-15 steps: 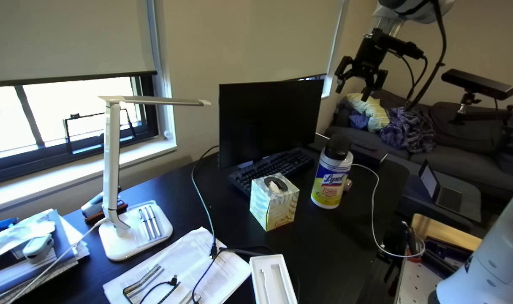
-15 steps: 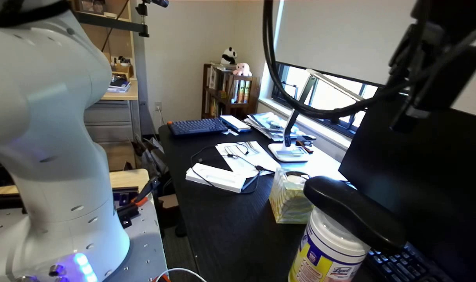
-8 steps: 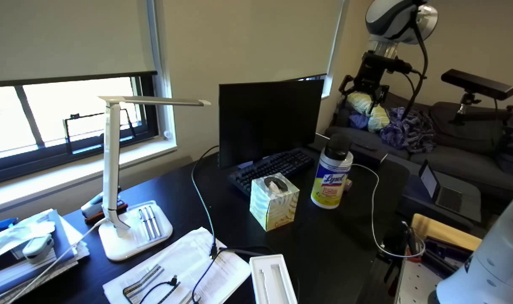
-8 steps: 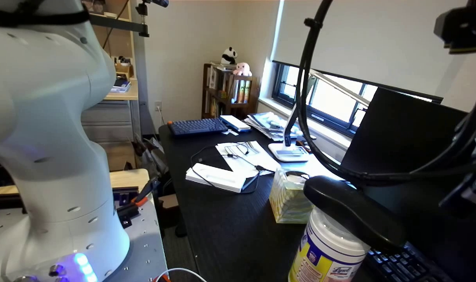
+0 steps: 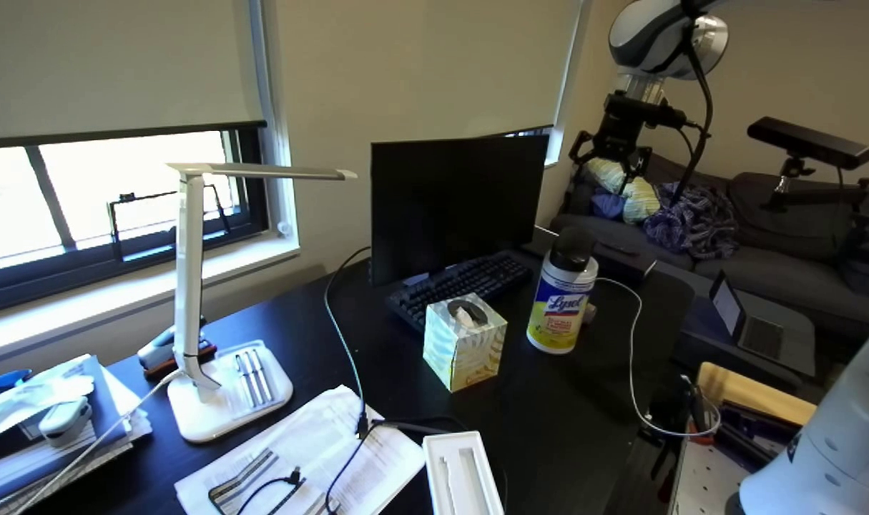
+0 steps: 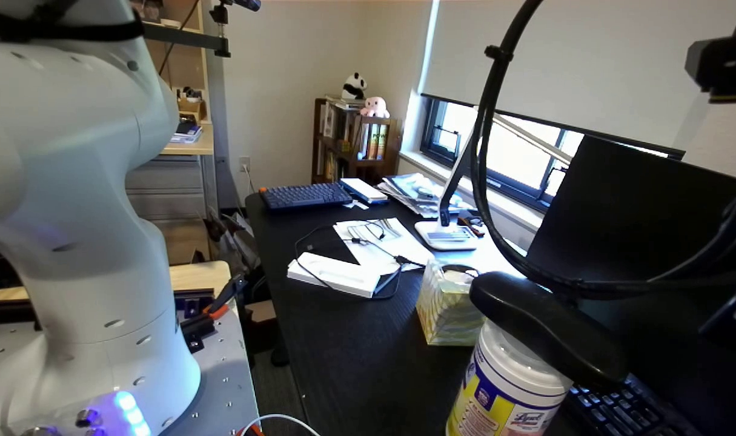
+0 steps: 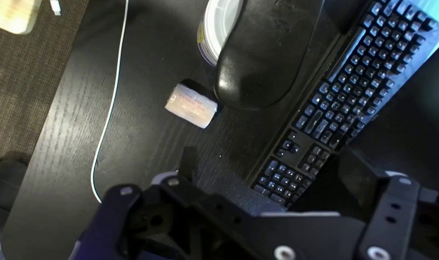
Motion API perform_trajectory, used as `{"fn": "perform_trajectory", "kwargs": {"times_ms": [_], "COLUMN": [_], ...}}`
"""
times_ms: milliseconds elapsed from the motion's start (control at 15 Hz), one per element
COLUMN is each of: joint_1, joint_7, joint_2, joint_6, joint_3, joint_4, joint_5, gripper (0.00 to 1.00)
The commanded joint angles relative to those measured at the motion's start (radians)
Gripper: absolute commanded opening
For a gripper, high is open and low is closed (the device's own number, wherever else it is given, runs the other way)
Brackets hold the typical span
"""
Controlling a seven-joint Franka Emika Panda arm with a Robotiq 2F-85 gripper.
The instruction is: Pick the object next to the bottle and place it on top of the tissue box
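The bottle (image 5: 559, 307) is a white, blue and yellow Lysol container standing on the dark desk. A black oblong piece covers its top; the bottle also shows in an exterior view (image 6: 507, 393) and the wrist view (image 7: 207, 38). A small pinkish-white cylindrical object (image 7: 191, 105) lies beside it, mostly hidden behind the bottle in an exterior view (image 5: 590, 312). The tissue box (image 5: 465, 343), also in an exterior view (image 6: 446, 309), stands near the bottle and is out of the wrist view. My gripper (image 5: 601, 173) is open and empty, high above the desk; its fingers (image 7: 271, 164) are spread wide apart.
A black keyboard (image 7: 335, 101) and monitor (image 5: 455, 207) stand behind the box and bottle. A white cable (image 7: 112, 97) runs along the desk near its edge. A desk lamp (image 5: 189, 286), papers (image 5: 320, 450) and a white tray (image 5: 470, 476) lie farther off.
The arm has come down and shifted slightly, with the gripper turned more downward. In an exterior view the gripper has moved mostly off the right edge. The desk objects have not moved.
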Motion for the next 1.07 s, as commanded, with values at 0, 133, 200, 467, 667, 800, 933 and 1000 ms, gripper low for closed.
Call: {"fn": "perform_trajectory", "kwargs": {"times_ms": [0, 133, 200, 467, 667, 800, 933, 1000], "joint_1": [-0.006, -0.014, -0.016, -0.023, -0.025, -0.032, -0.032, -0.032], "joint_7": [0.100, 0.139, 0.148, 0.164, 0.181, 0.198, 0.242, 0.257], "joint_2": [0.083, 0.142, 0.169, 0.274, 0.338, 0.380, 0.416, 0.428], "joint_6": [0.105, 0.157, 0.182, 0.220, 0.230, 0.217, 0.229, 0.220], "joint_3": [-0.006, -0.022, -0.030, -0.064, -0.083, -0.092, -0.104, -0.109], "joint_4": [0.015, 0.025, 0.026, 0.043, 0.061, 0.094, 0.115, 0.123], "joint_5": [-0.006, -0.007, -0.003, 0.002, 0.001, 0.014, 0.013, 0.005], "gripper": [1.00, 1.00, 1.00, 1.00, 1.00, 1.00, 1.00, 1.00]}}
